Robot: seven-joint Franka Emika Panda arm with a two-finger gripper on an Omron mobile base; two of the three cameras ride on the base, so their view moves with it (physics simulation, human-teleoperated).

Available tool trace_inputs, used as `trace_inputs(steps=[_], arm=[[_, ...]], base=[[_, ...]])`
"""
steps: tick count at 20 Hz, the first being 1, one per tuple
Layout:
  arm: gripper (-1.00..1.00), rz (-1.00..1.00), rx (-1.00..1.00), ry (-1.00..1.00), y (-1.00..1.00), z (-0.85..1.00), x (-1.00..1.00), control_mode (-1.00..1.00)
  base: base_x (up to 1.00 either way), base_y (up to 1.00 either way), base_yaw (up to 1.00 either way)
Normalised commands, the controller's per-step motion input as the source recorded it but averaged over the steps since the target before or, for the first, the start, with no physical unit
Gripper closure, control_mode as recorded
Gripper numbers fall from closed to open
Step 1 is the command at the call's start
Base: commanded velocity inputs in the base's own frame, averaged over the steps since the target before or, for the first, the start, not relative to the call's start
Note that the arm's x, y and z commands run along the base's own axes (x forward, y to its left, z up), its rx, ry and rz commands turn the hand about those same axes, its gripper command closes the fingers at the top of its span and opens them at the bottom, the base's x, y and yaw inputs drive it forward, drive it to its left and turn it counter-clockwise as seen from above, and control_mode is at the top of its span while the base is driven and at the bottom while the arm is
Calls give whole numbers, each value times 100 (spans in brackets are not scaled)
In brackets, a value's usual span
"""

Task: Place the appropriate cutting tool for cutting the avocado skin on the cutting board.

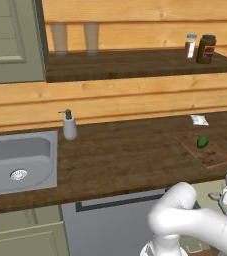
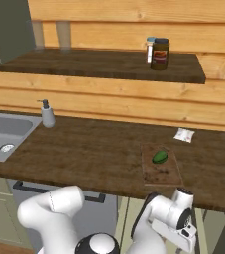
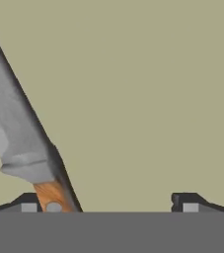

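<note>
- My two dark fingertips stand wide apart in the hand view, and nothing is clamped between them.
- The slim cutting tool with a grey blade and reddish-brown wooden handle lies against my left fingertip, not midway in the gap; whether it touches the pad I cannot tell.
- Its long axis runs slantwise, handle near my fingers, blade away to the upper left, over a plain olive surface.
- My gripper hangs low, below the front edge of the dark wooden counter.
- The thin dark brown cutting board lies up on the counter, far from me, with the small dark green avocado on its far half.
- I judge I must centre on the handle before closing.
</note>
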Motion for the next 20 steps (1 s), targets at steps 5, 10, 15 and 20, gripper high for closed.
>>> trace_inputs(steps=[5,10,15,20], arm=[[-100,-8,-4,1,-2,-16,-3,-100],[-100,0,0,3,0,-50,0,-100],[100,0,0,0,11,-47,-2,-100],[100,0,0,0,21,-27,-8,-100]], base=[[0,0,0],[0,0,0],[0,0,0],[0,0,0]])
